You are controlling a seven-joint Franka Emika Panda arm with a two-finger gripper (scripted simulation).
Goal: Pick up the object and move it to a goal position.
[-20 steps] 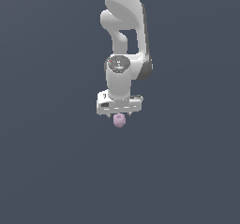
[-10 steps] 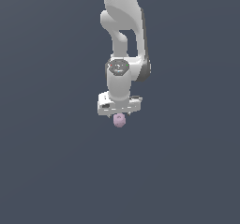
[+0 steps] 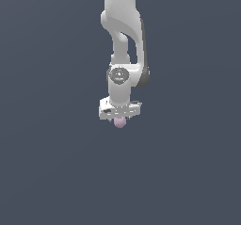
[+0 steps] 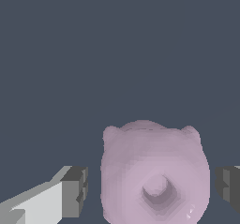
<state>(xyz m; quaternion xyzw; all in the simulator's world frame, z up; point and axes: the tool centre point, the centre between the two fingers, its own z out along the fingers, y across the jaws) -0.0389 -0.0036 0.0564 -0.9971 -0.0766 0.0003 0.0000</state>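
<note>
One pink object point(image 4: 154, 176) sits low in the wrist frame between the gripper point(image 3: 120, 119) fingers point(image 4: 75, 190), which stand apart with gaps either side, so I judge grasping, lifting and carrying to the goal remain undone.

The object point(image 4: 154, 176) is showing a pale pink-lilac surface, shading to a darker mauve inside its dimple. The gripper point(image 3: 119, 112) and arm point(image 3: 123, 31) are appearing white, with dark grey pads point(image 4: 75, 190), all standing against a uniform slate-grey background point(image 3: 47, 125).
</note>
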